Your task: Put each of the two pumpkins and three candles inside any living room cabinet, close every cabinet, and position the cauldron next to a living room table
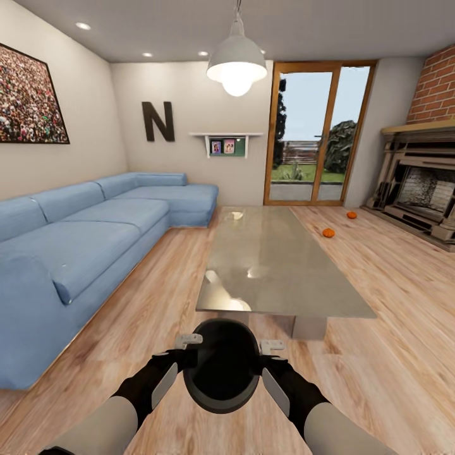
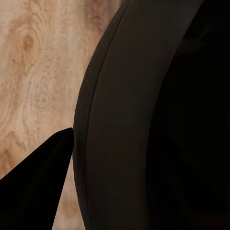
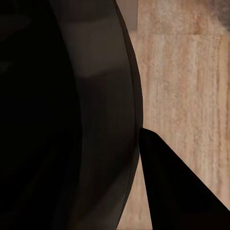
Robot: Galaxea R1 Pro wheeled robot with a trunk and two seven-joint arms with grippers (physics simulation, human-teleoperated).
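Your left gripper [image 1: 188, 355] and right gripper [image 1: 265, 360] press the cauldron [image 1: 222, 365] between them, one on each side; how wide the fingers are spread you cannot tell. The table [image 1: 278, 265] lies straight ahead, its near end just beyond the cauldron, its long axis running away from you.

Big blue corner sofa [image 1: 95, 234] hugging the left wall, crowd photo [image 1: 28, 98] hung above it. Black letter N [image 1: 158, 121] on the back wall, small white shelf [image 1: 225, 144] with pictures beside it. White pendant lamp [image 1: 237, 62] overhead. Wood-framed glass door [image 1: 316, 133] showing garden, brick fireplace [image 1: 424, 183] at right. Light plank floor [image 1: 392, 316] throughout.
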